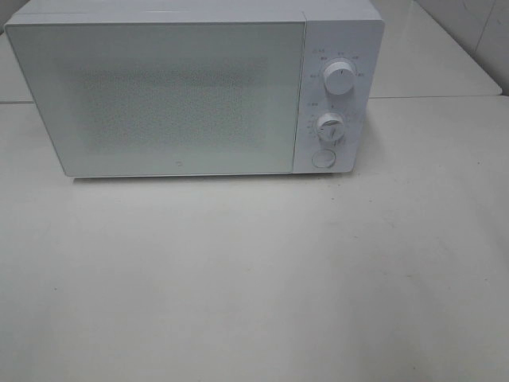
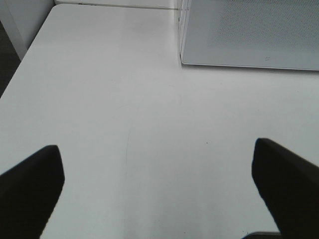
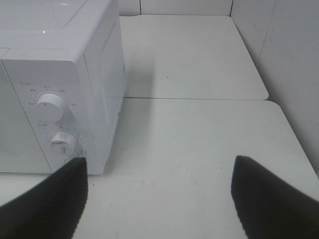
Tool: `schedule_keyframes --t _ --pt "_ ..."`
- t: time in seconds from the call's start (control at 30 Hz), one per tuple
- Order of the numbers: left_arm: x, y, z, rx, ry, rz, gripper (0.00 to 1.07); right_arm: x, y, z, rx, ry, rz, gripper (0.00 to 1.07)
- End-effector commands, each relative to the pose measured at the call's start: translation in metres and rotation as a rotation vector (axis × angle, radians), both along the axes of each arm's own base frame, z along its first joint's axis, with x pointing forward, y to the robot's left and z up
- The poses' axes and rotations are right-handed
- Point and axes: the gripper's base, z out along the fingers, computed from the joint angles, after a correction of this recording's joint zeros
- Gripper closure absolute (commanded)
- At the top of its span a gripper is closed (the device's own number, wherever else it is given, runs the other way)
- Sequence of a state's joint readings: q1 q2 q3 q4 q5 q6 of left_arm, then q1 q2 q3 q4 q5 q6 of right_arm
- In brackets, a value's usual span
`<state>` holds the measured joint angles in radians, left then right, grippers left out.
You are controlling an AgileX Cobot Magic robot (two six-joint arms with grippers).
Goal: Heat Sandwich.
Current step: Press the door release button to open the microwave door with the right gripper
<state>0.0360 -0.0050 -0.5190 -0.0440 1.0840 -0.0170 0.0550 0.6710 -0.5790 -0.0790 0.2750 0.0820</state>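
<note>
From high up, shows a white microwave (image 1: pixel 183 95) standing on a white table (image 1: pixel 254 278), with its door (image 1: pixel 159 99) shut flush and the frosted, dotted pane hiding the inside. Carries on the panel beside the door an upper knob (image 1: pixel 340 80), a lower knob (image 1: pixel 329 127) just beneath, and a round button (image 1: pixel 322 158) beneath that, close to the microwave's bottom edge. Reveals a seam behind the microwave's panel end, marking off a second white tabletop (image 3: pixel 189 55) running back to a pale wall (image 3: pixel 294 64). From the left wrist, shows the left gripper (image 2: pixel 157 147) hanging over the table in front of the microwave's door end, well apart from it, with the lower corner of the door in sight beyond. Stands spread to the full, dark fingers (image 2: pixel 30 189) at either edge of the view, gripping nothing, with only table between them. From the right wrist, shows the right gripper (image 3: pixel 159 160) in front of the microwave's panel end, near that corner, looking past both knobs and along the microwave's side wall. Stands open too, jaws well apart, clasping nothing, with plain tabletop between them. Gives no sight of the sandwich in any of the three views; cannot tell where it lies relative to the microwave.
</note>
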Motion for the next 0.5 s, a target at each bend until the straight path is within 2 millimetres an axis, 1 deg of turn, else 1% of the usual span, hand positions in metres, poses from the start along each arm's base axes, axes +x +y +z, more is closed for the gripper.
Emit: schedule_keyframes --t 0.03,0.07,0.2,0.23,0.27,0.33,0.4,0.47,0.5 --pt "-0.002 0.000 0.000 0.002 -0.028 -0.001 0.09 0.014 0.000 0.000 -0.004 -0.024 0.002 0.31" --pt "-0.002 0.000 0.000 0.002 -0.028 -0.001 0.09 0.022 0.001 -0.003 -0.004 -0.019 0.004 0.31" --pt "-0.002 0.000 0.000 0.002 -0.028 -0.001 0.09 0.033 0.002 -0.009 -0.002 -0.005 0.006 0.31" --pt "-0.002 0.000 0.000 0.002 -0.028 -0.001 0.09 0.041 0.002 -0.014 0.000 0.009 0.008 0.31" --pt "-0.002 0.000 0.000 0.002 -0.028 -0.001 0.09 0.044 0.003 -0.018 0.002 0.012 0.009 0.31" --pt "-0.002 0.000 0.000 0.002 -0.028 -0.001 0.09 0.047 0.003 -0.021 0.003 0.009 0.011 0.31" --pt "-0.002 0.000 0.000 0.002 -0.028 -0.001 0.09 0.052 0.004 -0.033 0.006 -0.003 0.017 0.31" --pt "-0.002 0.000 0.000 0.002 -0.028 -0.001 0.09 0.054 0.004 -0.037 0.007 -0.008 0.019 0.31" --pt "-0.002 0.000 0.000 0.002 -0.028 -0.001 0.09 0.055 0.005 -0.047 0.009 -0.024 0.025 0.31"
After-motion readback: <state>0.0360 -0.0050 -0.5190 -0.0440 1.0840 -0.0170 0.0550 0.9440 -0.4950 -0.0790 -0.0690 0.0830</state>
